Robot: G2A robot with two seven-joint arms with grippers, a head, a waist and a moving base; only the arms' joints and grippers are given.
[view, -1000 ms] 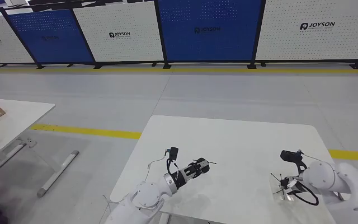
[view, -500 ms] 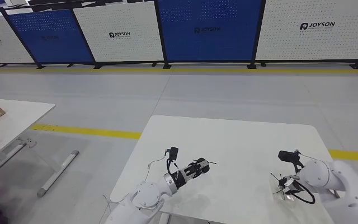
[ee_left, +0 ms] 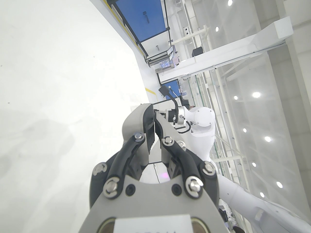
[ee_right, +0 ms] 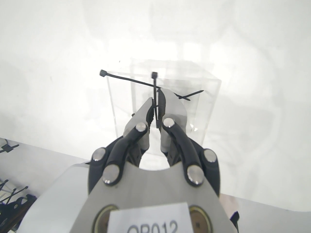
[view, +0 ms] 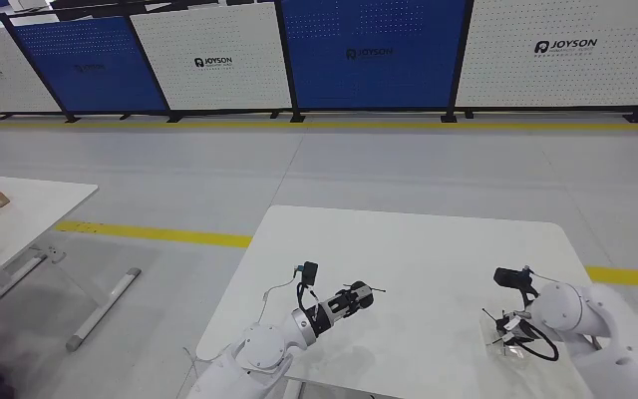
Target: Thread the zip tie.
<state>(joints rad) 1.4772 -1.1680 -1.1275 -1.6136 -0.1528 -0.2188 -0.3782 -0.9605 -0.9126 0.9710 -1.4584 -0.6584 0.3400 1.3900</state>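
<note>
Zip tie (ee_right: 154, 83): pinched in right gripper (ee_right: 157, 99) over clear box (ee_right: 211, 103), long axis along the fingers, head past the tips. Left gripper (ee_left: 153, 116) pressed together, well apart across table (view: 419, 249).

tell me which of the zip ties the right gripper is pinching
The upright zip tie, head up, pinched in the right gripper. The slanted zip tie crossing it lies free over the clear box.
</note>
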